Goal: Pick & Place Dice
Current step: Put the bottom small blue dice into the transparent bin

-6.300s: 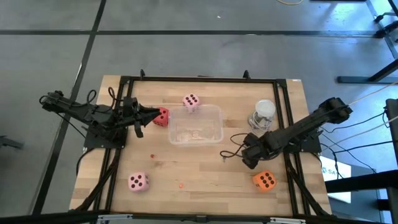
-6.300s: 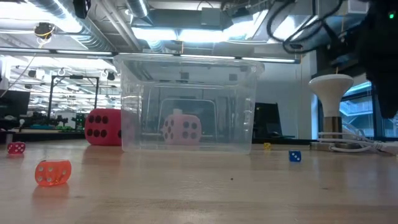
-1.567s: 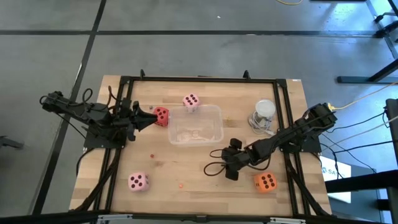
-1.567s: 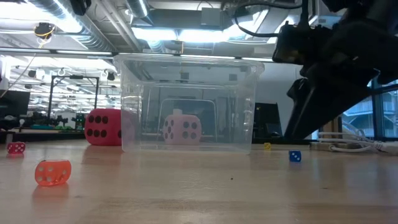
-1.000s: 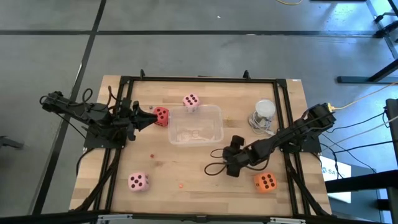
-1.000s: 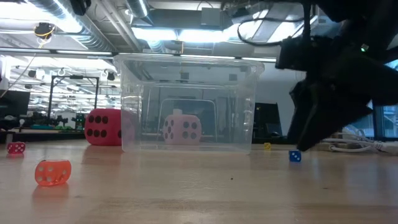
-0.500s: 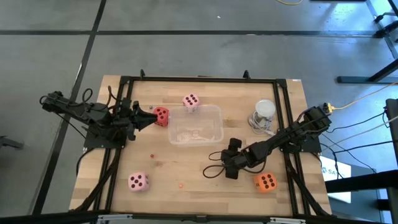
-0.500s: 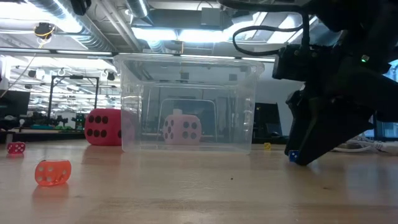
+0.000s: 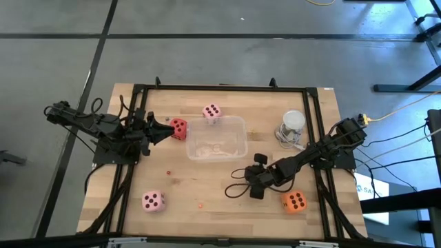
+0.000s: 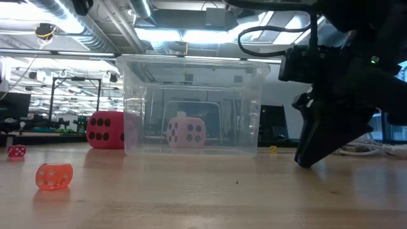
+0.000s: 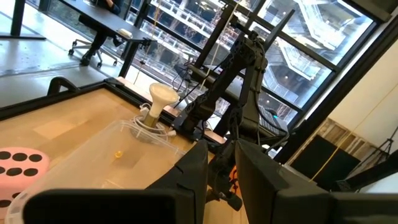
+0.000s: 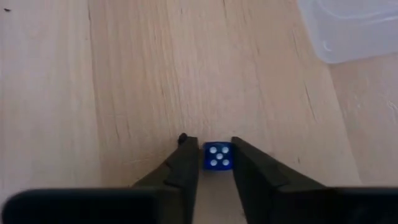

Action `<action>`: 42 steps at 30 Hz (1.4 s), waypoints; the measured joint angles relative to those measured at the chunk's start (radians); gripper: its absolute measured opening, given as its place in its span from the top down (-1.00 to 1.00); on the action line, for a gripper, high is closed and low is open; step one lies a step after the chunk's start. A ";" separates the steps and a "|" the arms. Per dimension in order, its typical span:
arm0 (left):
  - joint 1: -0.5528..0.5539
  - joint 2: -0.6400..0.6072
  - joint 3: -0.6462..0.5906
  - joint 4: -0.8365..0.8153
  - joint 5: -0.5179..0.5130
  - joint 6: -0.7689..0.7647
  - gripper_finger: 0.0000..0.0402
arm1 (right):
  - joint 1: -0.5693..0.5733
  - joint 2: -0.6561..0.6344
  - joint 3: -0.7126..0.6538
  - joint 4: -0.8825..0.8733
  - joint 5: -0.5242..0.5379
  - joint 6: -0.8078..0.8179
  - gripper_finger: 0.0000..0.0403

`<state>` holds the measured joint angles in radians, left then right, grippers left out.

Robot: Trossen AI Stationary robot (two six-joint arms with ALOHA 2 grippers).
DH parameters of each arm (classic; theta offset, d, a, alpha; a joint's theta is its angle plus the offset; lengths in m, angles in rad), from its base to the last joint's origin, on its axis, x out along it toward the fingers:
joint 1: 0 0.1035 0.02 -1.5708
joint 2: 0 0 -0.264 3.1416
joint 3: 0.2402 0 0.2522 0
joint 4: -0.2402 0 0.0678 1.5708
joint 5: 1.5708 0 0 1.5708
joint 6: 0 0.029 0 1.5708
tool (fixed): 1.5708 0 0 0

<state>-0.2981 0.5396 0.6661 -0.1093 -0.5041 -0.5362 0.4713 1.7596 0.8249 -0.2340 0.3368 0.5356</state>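
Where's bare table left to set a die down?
Bare wood lies between the pink die and the right claw, and behind the tub toward the white stand. It is crowded around the right claw, blue die and orange die.

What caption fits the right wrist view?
Right gripper straddles a small blue die on the wooden table, jaws close on either side.

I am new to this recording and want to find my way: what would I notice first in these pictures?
The right gripper is down on the table in front of the clear tub, its fingers around a tiny blue die. The left gripper is held still high above the table, beside the red die as seen from above. An orange die lies near the right arm.
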 joint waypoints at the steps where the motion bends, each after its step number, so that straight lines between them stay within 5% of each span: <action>1: 0.000 0.000 0.000 0.000 0.000 0.000 0.62 | 0.000 0.000 0.000 -0.001 -0.001 0.000 0.65; 18: 0.000 0.000 0.000 0.000 0.000 -0.003 0.62 | 0.000 -0.040 -0.007 -0.010 -0.081 0.007 0.75; 27: 0.000 0.000 0.000 0.000 0.000 -0.003 0.62 | 0.001 -0.176 -0.007 0.003 -0.207 0.060 0.75; 42: 0.000 0.000 0.000 0.000 0.000 -0.002 0.62 | 0.000 -0.373 -0.004 0.011 -0.217 0.060 0.75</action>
<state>-0.2981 0.5396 0.6661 -0.1089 -0.5037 -0.5381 0.4717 1.3861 0.8211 -0.2230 0.1200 0.5951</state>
